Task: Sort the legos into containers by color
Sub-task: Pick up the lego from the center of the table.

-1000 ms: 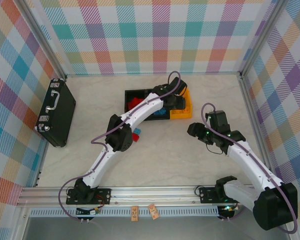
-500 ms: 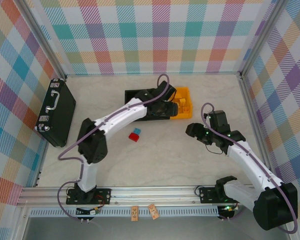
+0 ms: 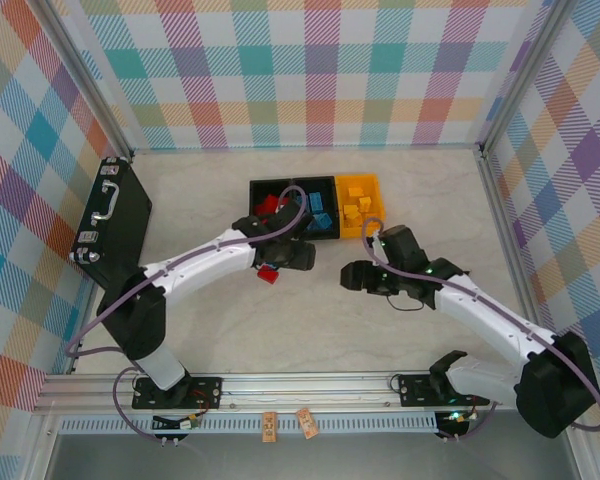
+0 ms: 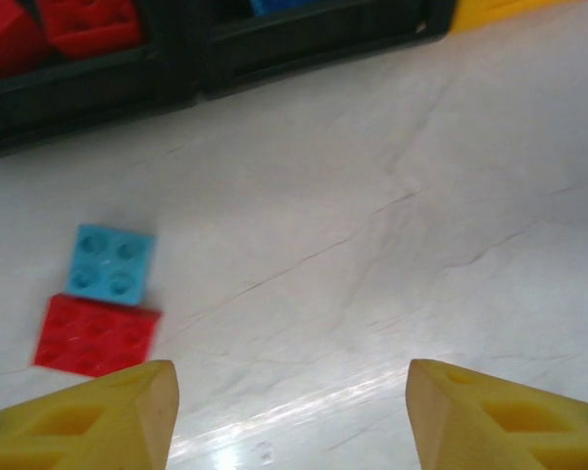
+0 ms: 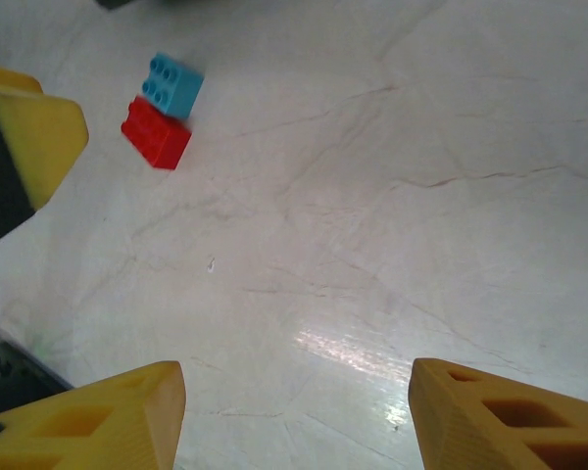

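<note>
**Shifted on both sides, nothing held**

Your left arm (image 3: 200, 265) has pulled back from over the bins (image 3: 296, 185) in the last half second. Your right arm (image 3: 480, 315) has swung in from the right side toward the middle of the table (image 3: 320, 330). The left gripper (image 4: 289, 392) hangs just on the near side of the bins, its yellow fingers (image 4: 98, 416) spread wide with nothing between them. The right gripper (image 5: 296, 392) is spread just as wide and holds nothing, with bare table beneath it.

Two legos have stayed where they were. A blue brick (image 4: 111, 264) and a red brick (image 4: 96, 335) lie touching each other near the middle of the table, on the near side of the bins. From your left wrist they sit ahead and to the left of the fingers. From your right wrist they sit well ahead, close to one yellow finger (image 5: 34, 137) of the left gripper.

The three joined bins stand toward the far edge of the table, about halfway across:
- The left black bin (image 3: 255, 188) holds red bricks (image 3: 270, 205).
- The middle black bin (image 3: 330, 190) holds blue bricks (image 3: 318, 215).
- The yellow-orange bin (image 3: 378, 190) holds yellow bricks (image 3: 357, 208).

A black case (image 3: 110, 225) with a metal handle lies along the left edge.
</note>
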Available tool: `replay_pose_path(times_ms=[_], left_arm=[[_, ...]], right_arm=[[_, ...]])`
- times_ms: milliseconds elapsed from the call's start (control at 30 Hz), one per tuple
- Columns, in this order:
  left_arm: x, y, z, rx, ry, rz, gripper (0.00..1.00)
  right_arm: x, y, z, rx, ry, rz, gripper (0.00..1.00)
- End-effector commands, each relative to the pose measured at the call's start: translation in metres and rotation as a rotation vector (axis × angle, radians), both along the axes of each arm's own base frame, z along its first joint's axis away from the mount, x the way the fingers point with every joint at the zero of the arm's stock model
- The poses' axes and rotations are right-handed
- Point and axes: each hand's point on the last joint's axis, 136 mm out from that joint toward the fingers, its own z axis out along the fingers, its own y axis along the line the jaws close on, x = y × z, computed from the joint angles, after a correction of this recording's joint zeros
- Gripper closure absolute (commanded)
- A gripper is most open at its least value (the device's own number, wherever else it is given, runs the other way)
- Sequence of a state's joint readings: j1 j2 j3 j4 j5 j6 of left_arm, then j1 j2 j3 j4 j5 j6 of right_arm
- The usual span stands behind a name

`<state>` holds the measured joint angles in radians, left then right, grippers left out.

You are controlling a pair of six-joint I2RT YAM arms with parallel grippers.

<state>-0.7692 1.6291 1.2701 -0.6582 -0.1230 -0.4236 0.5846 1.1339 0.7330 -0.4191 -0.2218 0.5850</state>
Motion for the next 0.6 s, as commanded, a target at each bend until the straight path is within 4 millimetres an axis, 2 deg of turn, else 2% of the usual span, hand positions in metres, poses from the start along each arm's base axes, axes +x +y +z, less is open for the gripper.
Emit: replay_pose_path(times_ms=[0, 200, 333, 567], left_arm=[[-0.001, 0.029, 0.002, 0.051, -0.028, 0.018, 0.33], [-0.006, 0.054, -0.027, 0.122, 0.036, 0.018, 0.25], [-0.002, 0.068, -0.044, 0.174, 0.051, 0.020, 0.21], [0.005, 0.071, -0.074, 0.152, 0.123, 0.036, 0.20]], right_arm=[[0.008, 0.019, 0.018, 0.031, -0.070, 0.058, 0.38], [0.006, 0.031, 0.017, 0.037, -0.083, 0.106, 0.35], [0.002, 0.034, 0.015, 0.039, -0.083, 0.123, 0.35], [0.000, 0.030, 0.010, 0.028, -0.077, 0.119, 0.35]])
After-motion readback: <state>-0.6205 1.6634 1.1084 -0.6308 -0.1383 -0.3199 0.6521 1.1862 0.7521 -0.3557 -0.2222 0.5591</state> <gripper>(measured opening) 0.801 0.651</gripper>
